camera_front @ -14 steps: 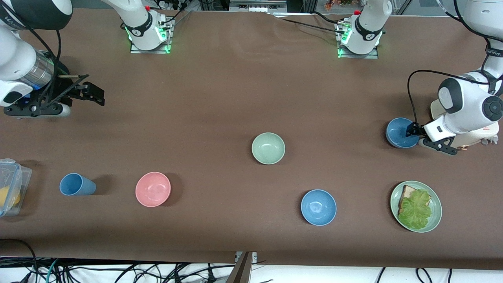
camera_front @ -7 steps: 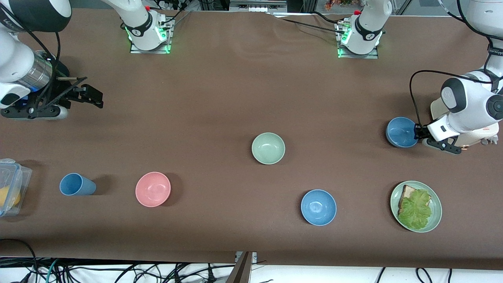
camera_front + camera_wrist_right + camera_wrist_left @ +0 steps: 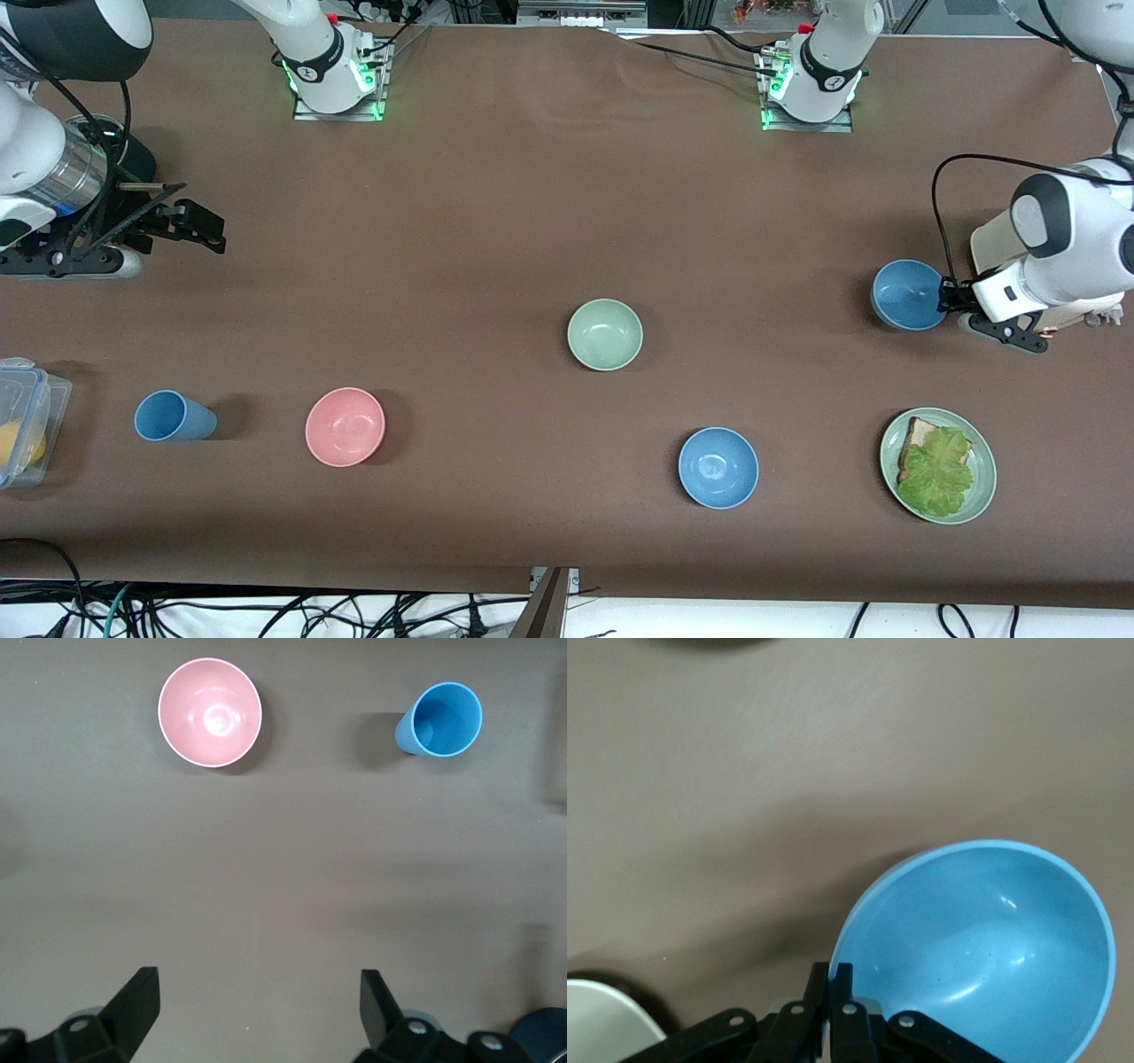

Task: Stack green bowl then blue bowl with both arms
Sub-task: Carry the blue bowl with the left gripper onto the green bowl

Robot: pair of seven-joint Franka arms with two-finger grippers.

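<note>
A brown table (image 3: 496, 221) holds several dishes, with the green bowl (image 3: 605, 334) standing upright near its middle; every place below is given from that bowl.

Toward the left arm's end of the table, and slightly farther from the front camera than the green bowl, is the blue bowl (image 3: 908, 295). The left gripper (image 3: 950, 297) has its jaws clamped on this bowl's rim; the left wrist view shows the two black fingers (image 3: 831, 992) pinched together on the edge of the blue bowl (image 3: 983, 948), which tilts slightly.

A second, brighter blue bowl (image 3: 718, 467) sits nearer the front camera than the green bowl, partway toward the left arm's end. Past it in the same direction lies a green plate (image 3: 982, 461) carrying bread and lettuce (image 3: 935, 470).

Toward the right arm's end, nearer the camera than the green bowl, stand a pink bowl (image 3: 345, 426), then a blue cup (image 3: 173, 416), then a clear plastic container (image 3: 27, 425) at the table's edge.

The right gripper (image 3: 190, 221) hangs in the air over bare table at the right arm's end, well apart from the green bowl, and waits. Its jaws stand wide apart and hold nothing, and the right wrist view looks down between its fingers (image 3: 133, 1001) at the pink bowl (image 3: 210, 712) and blue cup (image 3: 440, 720).
</note>
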